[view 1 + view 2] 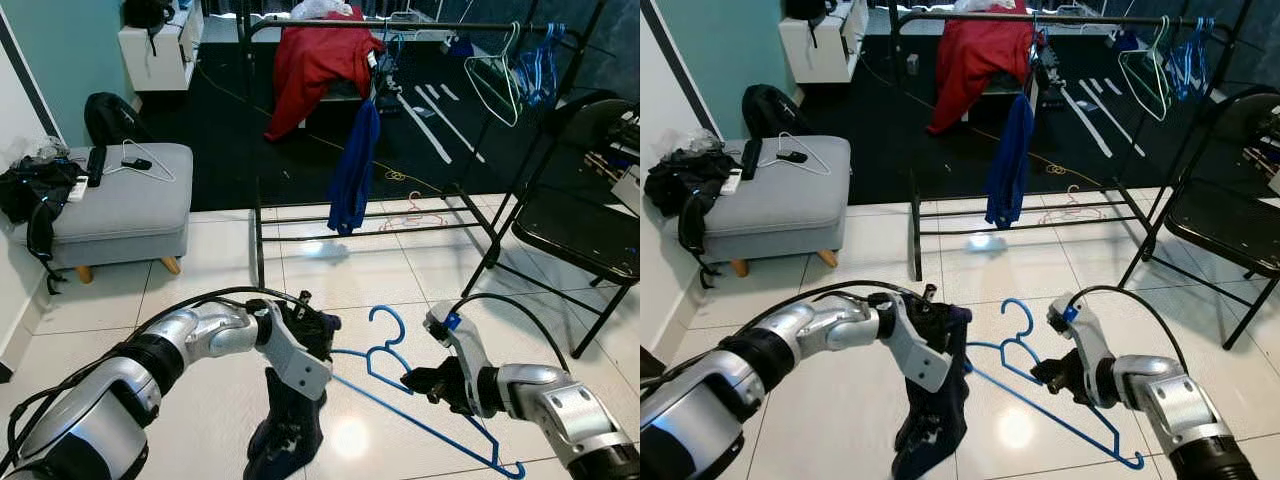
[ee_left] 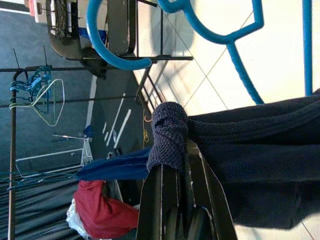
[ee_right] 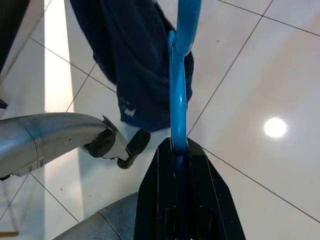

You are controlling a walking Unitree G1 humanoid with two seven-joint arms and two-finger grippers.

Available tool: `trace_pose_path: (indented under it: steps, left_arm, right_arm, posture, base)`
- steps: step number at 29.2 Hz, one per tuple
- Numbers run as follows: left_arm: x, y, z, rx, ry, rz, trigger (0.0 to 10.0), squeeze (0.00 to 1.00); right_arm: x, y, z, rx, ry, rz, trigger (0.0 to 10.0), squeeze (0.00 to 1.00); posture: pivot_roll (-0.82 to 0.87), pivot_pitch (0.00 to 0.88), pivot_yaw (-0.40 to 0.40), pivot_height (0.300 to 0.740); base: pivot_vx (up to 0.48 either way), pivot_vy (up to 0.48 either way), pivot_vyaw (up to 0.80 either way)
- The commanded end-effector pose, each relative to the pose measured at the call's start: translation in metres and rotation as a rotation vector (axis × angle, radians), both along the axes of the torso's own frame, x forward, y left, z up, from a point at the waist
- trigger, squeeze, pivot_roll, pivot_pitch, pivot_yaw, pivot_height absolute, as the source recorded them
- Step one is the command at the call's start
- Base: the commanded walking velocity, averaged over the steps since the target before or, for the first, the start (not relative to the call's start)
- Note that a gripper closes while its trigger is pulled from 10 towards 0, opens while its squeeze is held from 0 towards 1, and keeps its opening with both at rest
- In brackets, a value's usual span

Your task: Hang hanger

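Note:
A blue plastic hanger hangs tilted low over the white tile floor between my two arms, hook uppermost. My right gripper is shut on one of its bars, seen close in the right wrist view as the blue hanger rising from the right gripper. My left gripper is shut on a bunched edge of a dark navy garment, which droops to the floor just left of the hanger. In the left wrist view the navy garment fills the left gripper, with the hanger hook beyond.
A black clothes rack stands ahead, carrying a blue garment and several hangers, with a red garment behind it. A grey ottoman is at the left, a black folding chair at the right. A pink hanger lies under the rack.

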State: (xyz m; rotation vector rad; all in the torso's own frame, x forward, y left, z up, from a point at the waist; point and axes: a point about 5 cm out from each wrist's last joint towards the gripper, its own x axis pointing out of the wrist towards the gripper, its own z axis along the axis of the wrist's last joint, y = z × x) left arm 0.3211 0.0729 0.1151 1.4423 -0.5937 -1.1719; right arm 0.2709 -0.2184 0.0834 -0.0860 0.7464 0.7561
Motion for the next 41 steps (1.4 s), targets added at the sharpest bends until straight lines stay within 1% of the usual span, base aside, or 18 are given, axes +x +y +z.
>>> trace_pose_path:
  steps: [1,4,8,15,18,20,21,26,27,28,29,30,31,32,33,38,39,41]
  left_arm:
    - [-0.003,-0.006,0.006,-0.027,-0.02,-0.045,10.0,0.0]
    - [-0.006,-0.01,0.009,-0.025,-0.039,-0.09,10.0,0.0]
    - [-0.008,-0.011,0.01,-0.025,-0.044,-0.103,10.0,0.0]
    - [-0.008,-0.014,0.014,-0.029,-0.054,-0.12,10.0,0.0]
    - [-0.008,-0.016,0.016,-0.032,-0.059,-0.122,10.0,0.0]
    - [-0.008,-0.016,0.016,-0.032,-0.059,-0.122,10.0,0.0]
    - [-0.007,-0.018,0.018,-0.035,-0.064,-0.12,10.0,0.0]
    - [-0.007,-0.019,0.02,-0.039,-0.066,-0.117,10.0,0.0]
    - [-0.005,-0.019,0.021,-0.036,-0.064,-0.102,10.0,0.0]
    - [-0.005,-0.019,0.021,-0.036,-0.064,-0.102,10.0,0.0]
    - [-0.002,-0.016,0.02,-0.025,-0.064,-0.076,10.0,0.0]
    - [-0.002,-0.016,0.02,-0.025,-0.064,-0.076,10.0,0.0]
    - [0.0,-0.013,0.021,-0.02,-0.065,-0.05,10.0,0.0]
    - [0.0,-0.013,0.021,-0.02,-0.065,-0.05,10.0,0.0]
    - [0.003,-0.011,0.021,-0.018,-0.068,-0.032,10.0,0.0]
    - [0.004,-0.011,0.023,-0.024,-0.071,-0.023,10.0,0.0]
    - [0.004,-0.011,0.025,-0.036,-0.072,-0.021,10.0,0.0]
    - [0.004,-0.011,0.025,-0.036,-0.072,-0.021,10.0,0.0]
  right_arm:
    - [0.004,-0.002,0.001,0.026,-0.009,-0.031,10.0,0.0]
    - [0.007,-0.001,-0.003,0.081,0.025,-0.07,10.0,0.0]
    - [0.007,-0.001,-0.004,0.099,0.038,-0.082,10.0,0.0]
    - [0.0,0.007,-0.01,0.184,0.106,-0.108,10.0,0.0]
    - [-0.006,0.011,-0.017,0.242,0.168,-0.136,10.0,0.0]
    - [-0.006,0.011,-0.017,0.242,0.168,-0.136,10.0,0.0]
    - [-0.01,0.014,-0.023,0.289,0.215,-0.192,10.0,0.0]
    - [-0.012,0.018,-0.03,0.328,0.255,-0.245,10.0,0.0]
    - [-0.013,0.024,-0.034,0.399,0.288,-0.32,10.0,0.0]
    - [-0.013,0.024,-0.034,0.399,0.288,-0.32,10.0,0.0]
    - [-0.012,0.03,-0.034,0.476,0.311,-0.38,10.0,0.0]
    - [-0.012,0.03,-0.034,0.476,0.311,-0.38,10.0,0.0]
    - [-0.011,0.036,-0.033,0.555,0.329,-0.434,10.0,0.0]
    - [-0.011,0.036,-0.033,0.555,0.329,-0.434,10.0,0.0]
    - [-0.008,0.039,-0.031,0.627,0.349,-0.488,10.0,0.0]
    - [-0.006,0.04,-0.033,0.68,0.363,-0.549,10.0,0.0]
    - [-0.001,0.035,-0.037,0.737,0.376,-0.669,10.0,0.0]
    - [-0.001,0.035,-0.037,0.737,0.376,-0.669,10.0,0.0]
  posture:
    - [-0.06,0.076,-0.031,0.74]
    - [-0.05,0.076,-0.034,0.74]
    - [-0.05,0.076,-0.034,0.74]
    - [-0.05,0.08,-0.029,0.74]
    - [-0.05,0.082,-0.026,0.74]
    - [-0.05,0.082,-0.026,0.74]
    - [-0.05,0.082,-0.027,0.74]
    - [-0.05,0.082,-0.027,0.74]
    - [-0.05,0.082,-0.027,0.74]
    - [-0.05,0.082,-0.027,0.74]
    - [-0.04,0.078,-0.021,0.74]
    - [-0.04,0.078,-0.021,0.74]
    - [-0.05,0.075,-0.017,0.74]
    - [-0.05,0.075,-0.017,0.74]
    - [-0.05,0.071,-0.018,0.74]
    - [-0.05,0.069,-0.019,0.74]
    - [-0.04,0.066,-0.021,0.74]
    - [-0.04,0.066,-0.021,0.74]
  base:
    - [0.0,0.0,0.0]
    - [0.0,0.0,0.0]
    - [0.0,0.0,0.0]
    - [0.0,0.0,0.0]
    - [0.0,0.0,0.0]
    - [0.0,0.0,0.0]
    - [0.0,0.0,0.0]
    - [0.0,0.0,0.0]
    - [0.0,0.0,0.0]
    - [0.0,0.0,0.0]
    - [0.0,0.0,0.0]
    - [0.0,0.0,0.0]
    - [0.0,0.0,0.0]
    - [0.0,0.0,0.0]
    - [0.0,0.0,0.0]
    - [0.0,0.0,0.0]
    - [0.0,0.0,0.0]
    - [0.0,0.0,0.0]
